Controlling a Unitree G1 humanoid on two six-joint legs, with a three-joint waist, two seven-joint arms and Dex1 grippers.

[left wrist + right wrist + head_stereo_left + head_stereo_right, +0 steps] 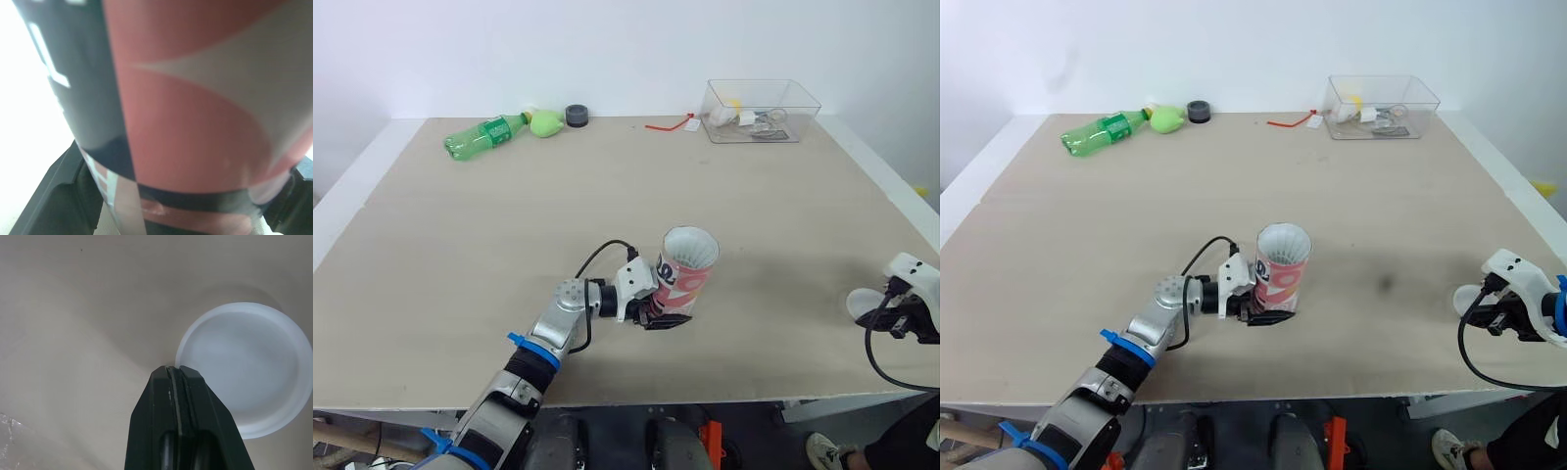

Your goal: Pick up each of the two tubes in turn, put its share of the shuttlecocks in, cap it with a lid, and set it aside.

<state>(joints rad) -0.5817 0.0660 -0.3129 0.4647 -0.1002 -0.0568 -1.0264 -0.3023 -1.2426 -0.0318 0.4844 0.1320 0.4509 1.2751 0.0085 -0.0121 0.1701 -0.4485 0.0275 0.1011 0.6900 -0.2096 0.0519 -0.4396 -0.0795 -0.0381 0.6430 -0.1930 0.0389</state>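
Tube [687, 279] stands upright, mouth open, near the middle of the tabletop [460, 255], the left tool [668, 318] clamped around its base. It looks light and thin-walled, probably crushable, so that low grip suits. At near right, the right tool [177, 372] is pinched closed at the rim of the lid [244, 367].

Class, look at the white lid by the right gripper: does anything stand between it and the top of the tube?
Nothing visible does. Bare table lies between the lid at the right gripper and the tube, which the left gripper holds upright and uncapped. The bottle and clear box sit far back, off that path.
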